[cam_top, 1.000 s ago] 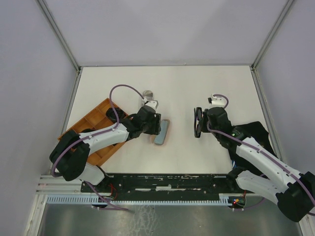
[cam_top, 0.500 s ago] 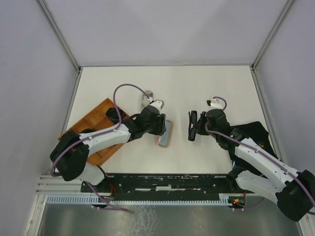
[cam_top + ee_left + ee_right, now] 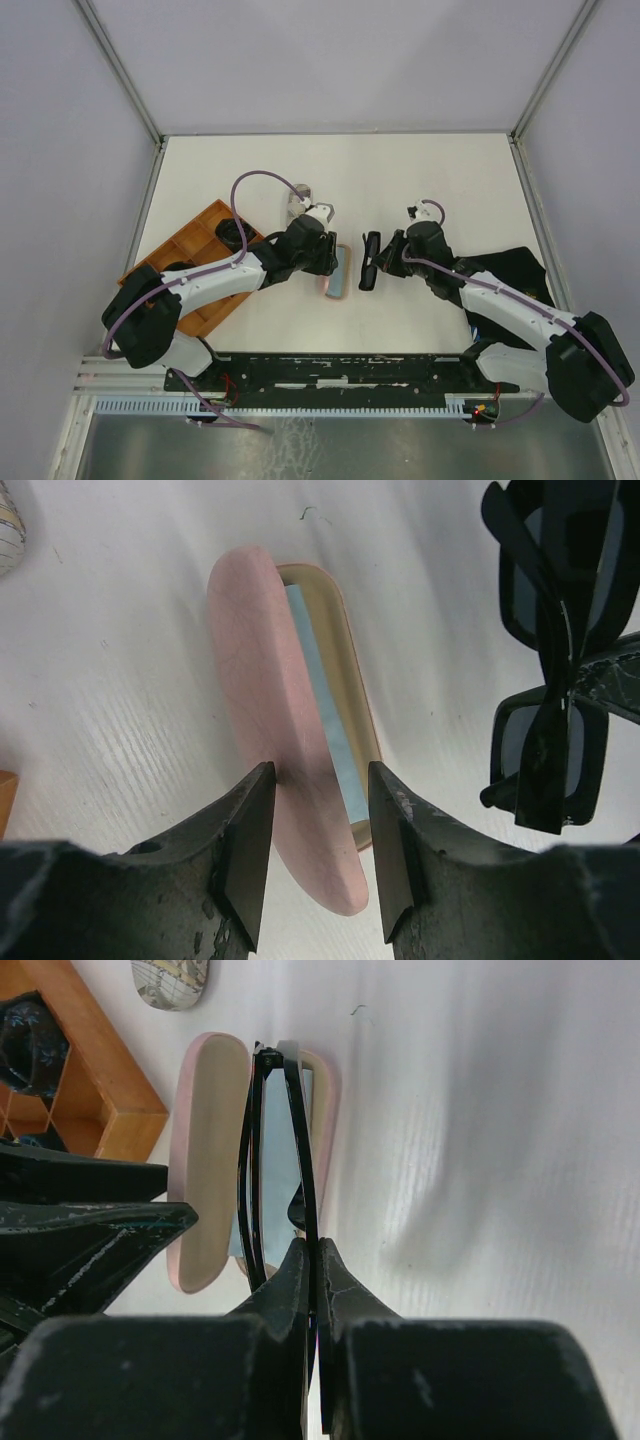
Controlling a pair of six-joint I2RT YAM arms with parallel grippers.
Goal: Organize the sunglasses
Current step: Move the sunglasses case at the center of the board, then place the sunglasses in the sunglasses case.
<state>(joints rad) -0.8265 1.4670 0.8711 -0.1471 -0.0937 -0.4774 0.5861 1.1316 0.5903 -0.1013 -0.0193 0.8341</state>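
Note:
An open pink case [image 3: 265,680] lies mid-table with a light-blue cloth [image 3: 320,700] inside it. My left gripper [image 3: 318,880] is part open at its near end: one pad sits on the raised lid, the other at the base rim. In the top view the left gripper [image 3: 325,262] is at the case [image 3: 340,275]. My right gripper [image 3: 315,1260] is shut on black sunglasses [image 3: 280,1140] and holds them edge-on just to the right of the case [image 3: 205,1160]. From above, the right gripper [image 3: 383,262] and the sunglasses [image 3: 370,262] hang just right of the case. The left wrist view shows the sunglasses [image 3: 560,630] too.
An orange divided tray [image 3: 195,250] sits at the left, with a dark patterned item [image 3: 30,1050] in one compartment. A patterned case [image 3: 300,195] lies behind the left gripper. Black fabric [image 3: 510,265] lies under the right arm.
My right arm has carried the sunglasses leftward until they are beside the pink case. My left gripper has partly closed at the case and the lid now stands raised.

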